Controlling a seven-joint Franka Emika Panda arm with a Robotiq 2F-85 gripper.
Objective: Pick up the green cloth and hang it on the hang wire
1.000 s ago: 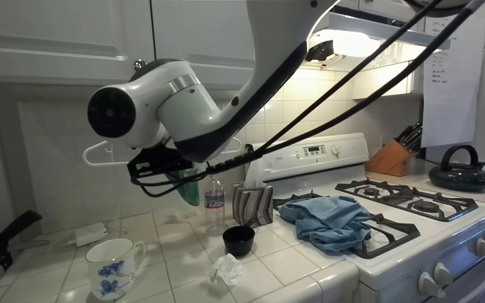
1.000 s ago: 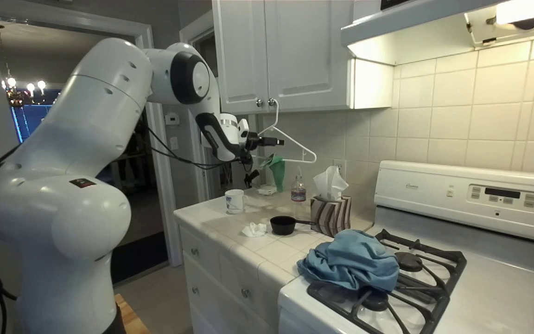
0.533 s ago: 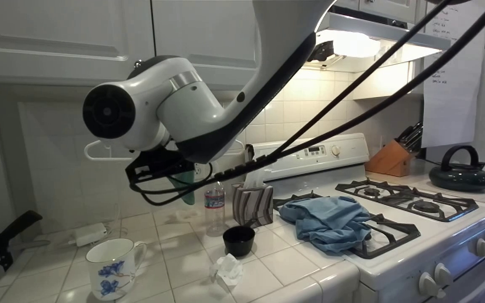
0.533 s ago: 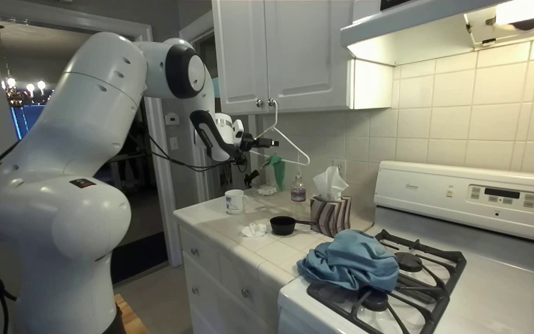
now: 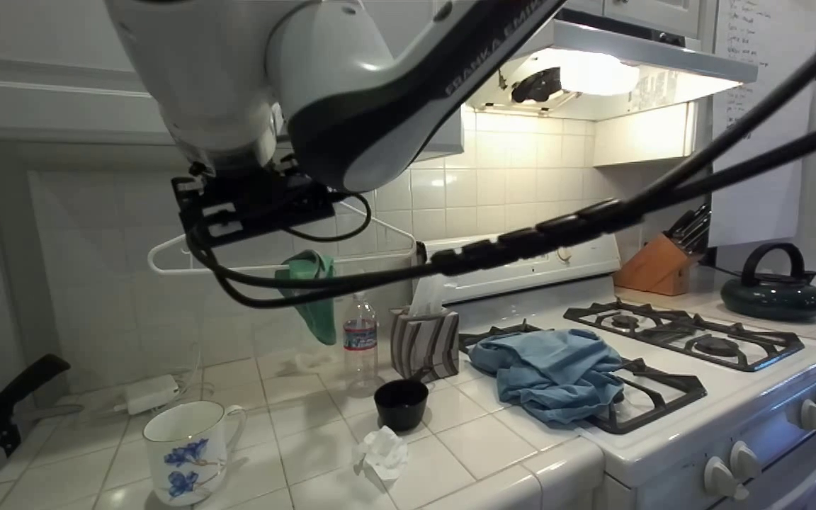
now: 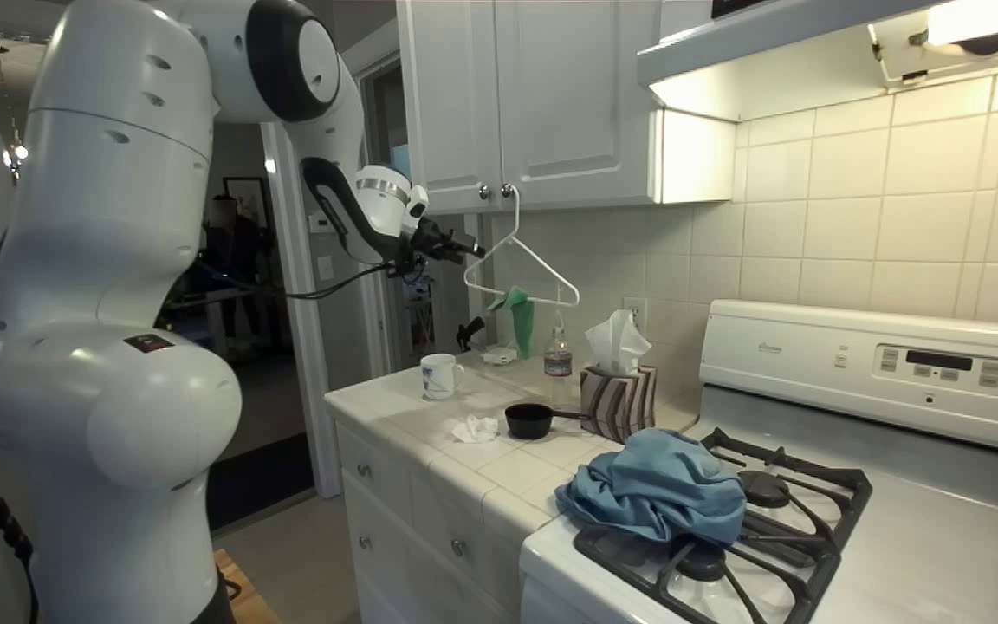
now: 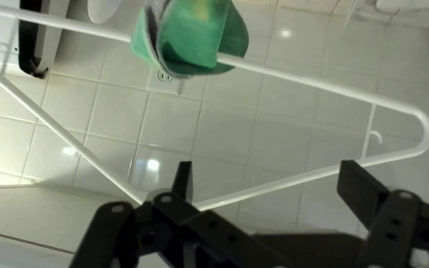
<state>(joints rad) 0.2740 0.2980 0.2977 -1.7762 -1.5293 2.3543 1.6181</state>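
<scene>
While green cloth (image 7: 192, 41) drapes hanger (image 7: 311, 82), arm (image 6: 131, 199) bent, hand (image 7: 266, 178) spread.

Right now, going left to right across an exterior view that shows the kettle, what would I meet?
Black handled object, flowered mug, green cloth, water bottle, striped tissue box, blue cloth, knife block, kettle.
</scene>
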